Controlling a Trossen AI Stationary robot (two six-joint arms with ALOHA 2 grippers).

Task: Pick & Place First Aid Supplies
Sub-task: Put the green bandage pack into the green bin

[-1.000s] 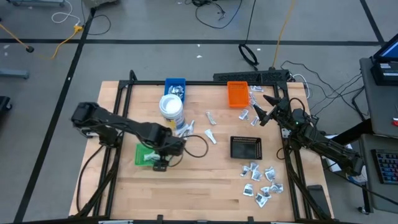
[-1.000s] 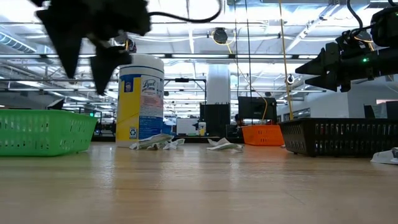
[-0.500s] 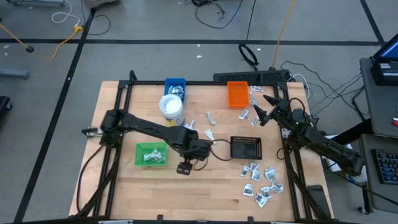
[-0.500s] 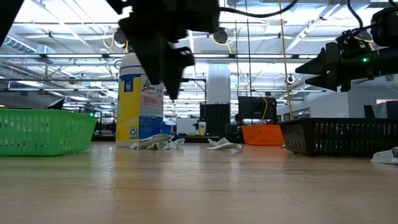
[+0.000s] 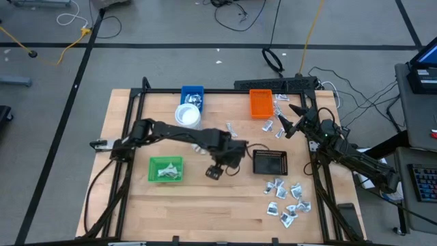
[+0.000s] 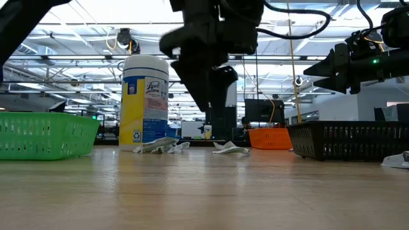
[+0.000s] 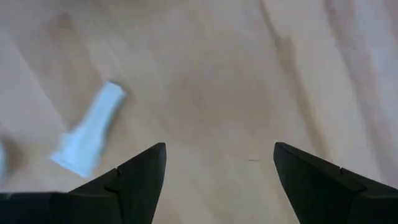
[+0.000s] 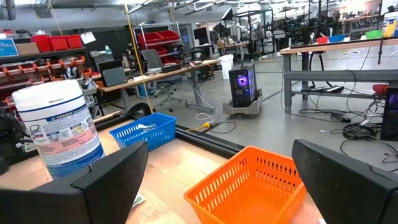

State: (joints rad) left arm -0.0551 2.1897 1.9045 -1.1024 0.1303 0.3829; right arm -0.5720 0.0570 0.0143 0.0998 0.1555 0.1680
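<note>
My desk (image 5: 136, 198) holds sorting trays, the green tray (image 5: 166, 169) already containing packets. My left end effector (image 5: 217, 170) hovers mid-desk, fingers apart and empty, over a loose white packet (image 7: 88, 137). My right end effector (image 5: 285, 127) waits open beside the orange tray (image 5: 260, 103).

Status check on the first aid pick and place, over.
Left gripper open, empty, over mid-table. Right gripper open, parked by orange tray. Packets loose; some in green tray. Nothing blocking.
</note>
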